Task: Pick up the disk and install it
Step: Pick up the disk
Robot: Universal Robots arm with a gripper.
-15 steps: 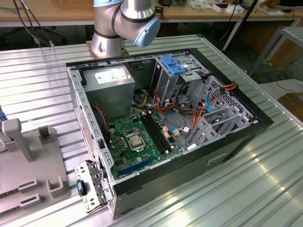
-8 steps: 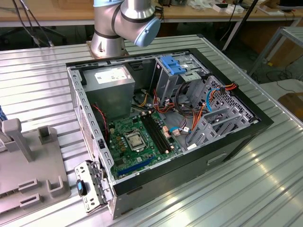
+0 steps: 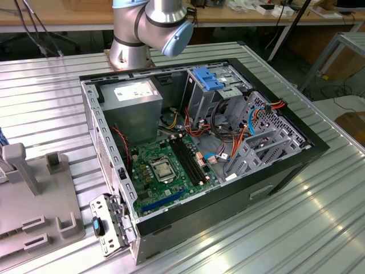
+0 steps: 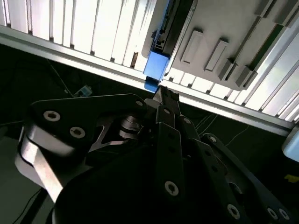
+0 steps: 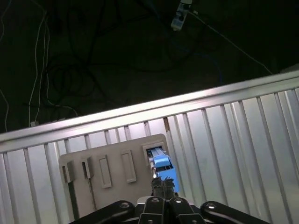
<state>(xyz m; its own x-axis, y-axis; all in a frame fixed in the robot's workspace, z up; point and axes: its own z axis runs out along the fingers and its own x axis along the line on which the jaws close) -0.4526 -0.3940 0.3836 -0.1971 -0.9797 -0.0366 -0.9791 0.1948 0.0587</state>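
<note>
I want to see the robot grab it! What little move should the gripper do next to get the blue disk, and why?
Probably open its shut fingers to take the blue end of the disk. In both wrist views the gripper sits just off that end, lined up with it, while the disk stands on edge in a slot of the grey holder. Whether they touch, I cannot tell.

my gripper (image 4: 166,97), drawn closed, has its tip right at the blue end tab of the disk (image 4: 156,65), which stands edge-on in the grey fixture plate (image 4: 219,28) on the ribbed aluminium table (image 4: 84,28)
</note>
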